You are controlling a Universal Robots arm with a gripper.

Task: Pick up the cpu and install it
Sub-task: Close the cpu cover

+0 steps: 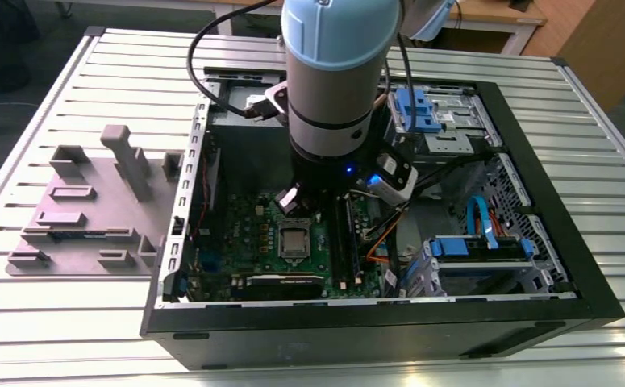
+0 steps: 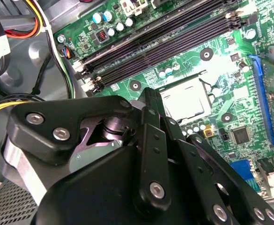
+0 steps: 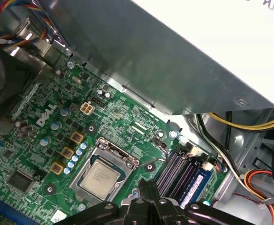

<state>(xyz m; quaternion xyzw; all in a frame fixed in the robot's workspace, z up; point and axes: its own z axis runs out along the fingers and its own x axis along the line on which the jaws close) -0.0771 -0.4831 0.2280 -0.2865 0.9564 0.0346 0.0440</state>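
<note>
- In both wrist views the gripper (image 2: 148, 101) fills the lower part of the frame; its fingers (image 3: 148, 190) meet at a point, clenched, with nothing between them.
- Just beyond the tips, the cpu (image 3: 99, 176) lies flat in the socket (image 3: 104, 164) on the motherboard (image 3: 57, 117), lower centre of the first wrist view. It is apart from the fingers, and the socket's metal frame surrounds it.
- In the second wrist view the cpu (image 2: 186, 101) shows as a pale square at centre right, near the fingertip.
- Further off, the memory slots (image 2: 165, 42) run diagonally across the upper part of that view, with cables (image 2: 24, 28) at upper left.
- In the exterior view the arm (image 1: 339, 81) stands upright inside the open case (image 1: 398, 314), centre frame, on the slatted table (image 1: 54, 322); a grey fixture (image 1: 86, 210) sits at middle left.
- Risk: I judge that a chip not fully square in the socket could bend contacts if the fingers press it. A drift sideways could also strike the frame or nearby capacitors.
</note>
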